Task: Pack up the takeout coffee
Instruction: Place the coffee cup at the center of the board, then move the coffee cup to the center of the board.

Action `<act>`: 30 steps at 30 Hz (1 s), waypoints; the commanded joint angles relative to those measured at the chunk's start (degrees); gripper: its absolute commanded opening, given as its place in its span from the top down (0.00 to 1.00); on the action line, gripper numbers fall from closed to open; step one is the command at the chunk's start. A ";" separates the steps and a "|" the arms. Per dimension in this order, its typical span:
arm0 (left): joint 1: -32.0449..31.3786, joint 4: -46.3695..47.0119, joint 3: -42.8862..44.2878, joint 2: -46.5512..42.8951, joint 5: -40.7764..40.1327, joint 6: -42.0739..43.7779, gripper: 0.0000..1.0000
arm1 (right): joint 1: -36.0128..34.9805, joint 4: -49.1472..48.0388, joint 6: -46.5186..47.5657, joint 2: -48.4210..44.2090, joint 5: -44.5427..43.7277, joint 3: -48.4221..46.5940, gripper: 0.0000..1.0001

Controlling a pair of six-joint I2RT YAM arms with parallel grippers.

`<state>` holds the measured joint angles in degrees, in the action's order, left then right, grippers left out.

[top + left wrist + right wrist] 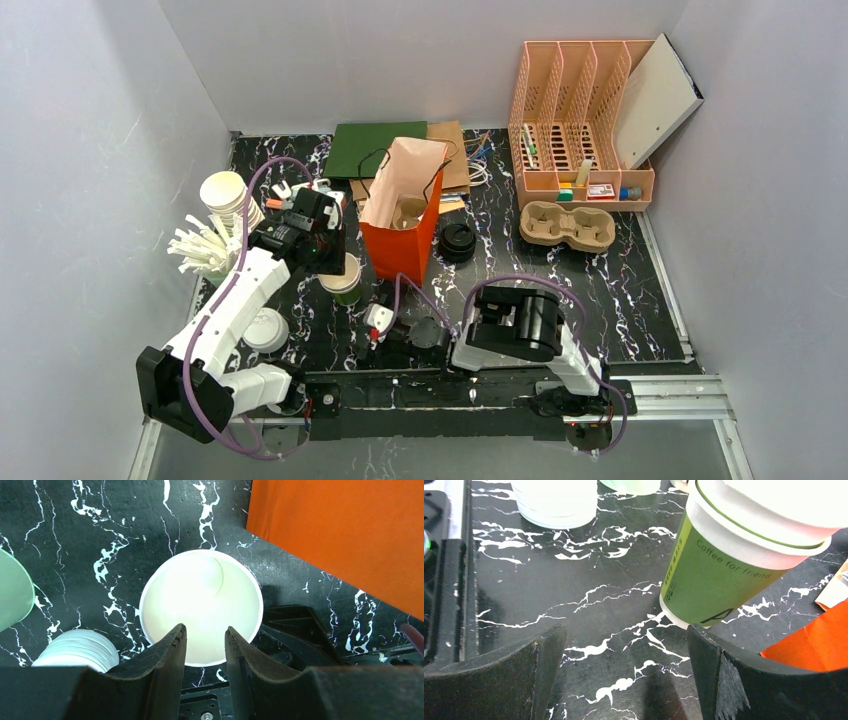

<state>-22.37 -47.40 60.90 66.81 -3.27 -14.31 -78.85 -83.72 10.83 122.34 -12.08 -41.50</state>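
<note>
L hand (205, 630) part-open over lidless cup (200, 600) (by orange bag (340, 535)).

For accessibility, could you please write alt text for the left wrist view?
A lidless paper cup, cream inside, seen from above on a black marbled table, the left tool's fingers parted at its near rim. Orange bag upper right, white lids lower left.

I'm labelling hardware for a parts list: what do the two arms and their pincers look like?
The left arm and right arm have white shells, black joints and looping lilac cables. The left pincer and right pincer each have two black, curved fingers.
</note>
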 commanded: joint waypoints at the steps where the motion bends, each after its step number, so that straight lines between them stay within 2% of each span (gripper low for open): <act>1: -0.20 -1.42 0.56 0.36 2.49 1.64 0.66 | 0.91 -9.70 1.81 2.52 -2.00 -3.05 0.02; 7: -0.22 -1.16 0.88 0.24 3.27 2.96 0.57 | 2.65 -6.36 -0.52 4.00 -2.40 -5.83 0.02; 11: -0.22 -1.05 1.21 0.76 5.42 3.77 0.52 | 3.95 -7.61 -2.17 5.27 -3.45 -6.55 0.02; 22: -0.31 -0.53 1.41 2.19 4.06 4.54 0.55 | 5.51 -3.53 -2.83 8.67 -4.83 -12.04 0.02; 24: -0.31 -0.46 1.29 2.27 1.38 4.28 0.57 | 5.81 -3.43 -3.22 9.39 -5.16 -12.55 0.05; 30: -0.68 0.70 0.85 2.01 1.27 4.09 0.60 | 6.22 -1.20 -3.17 11.07 -5.94 -15.08 0.10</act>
<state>-22.44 -46.63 60.90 69.10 -1.17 -10.48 -73.12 -83.55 7.77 132.07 -16.27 -53.65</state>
